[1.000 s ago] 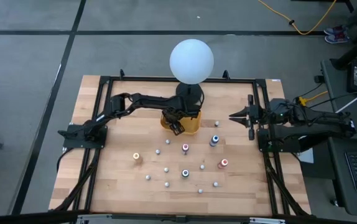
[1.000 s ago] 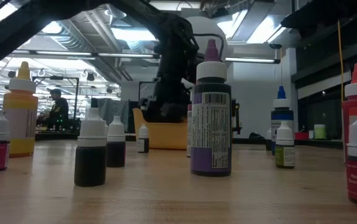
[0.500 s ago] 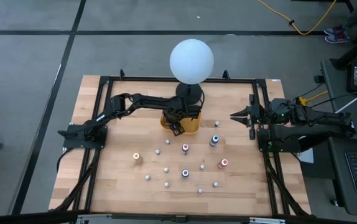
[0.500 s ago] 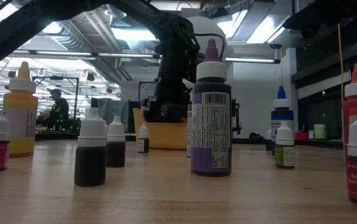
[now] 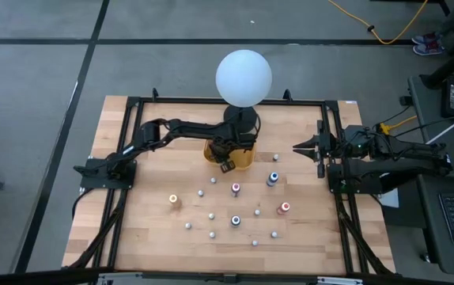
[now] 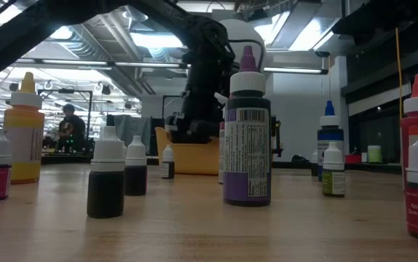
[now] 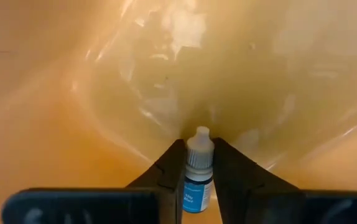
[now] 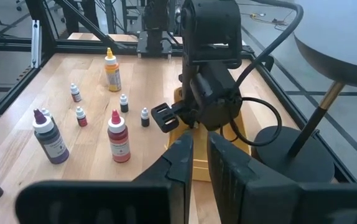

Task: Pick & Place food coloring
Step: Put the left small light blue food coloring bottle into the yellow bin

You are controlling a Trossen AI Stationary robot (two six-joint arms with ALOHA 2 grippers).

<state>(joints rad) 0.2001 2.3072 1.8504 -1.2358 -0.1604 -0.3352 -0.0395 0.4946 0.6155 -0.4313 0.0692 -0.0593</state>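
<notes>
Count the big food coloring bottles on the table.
5: orange-topped bottle left, pink-topped bottle centre, blue-topped bottle beside it, red-topped bottle right, dark bottle nearer the front. None looks hidden.

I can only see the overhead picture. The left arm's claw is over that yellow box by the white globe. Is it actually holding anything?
Observer: Yes. Its wrist view shows the left gripper pinching a small bottle with a white cap and a blue label, inside the yellow tray.
Operator: And the other arm's claw?
Observer: The right gripper is shut with nothing in it. It sits at the table's right side, pointing toward the tray.
</notes>
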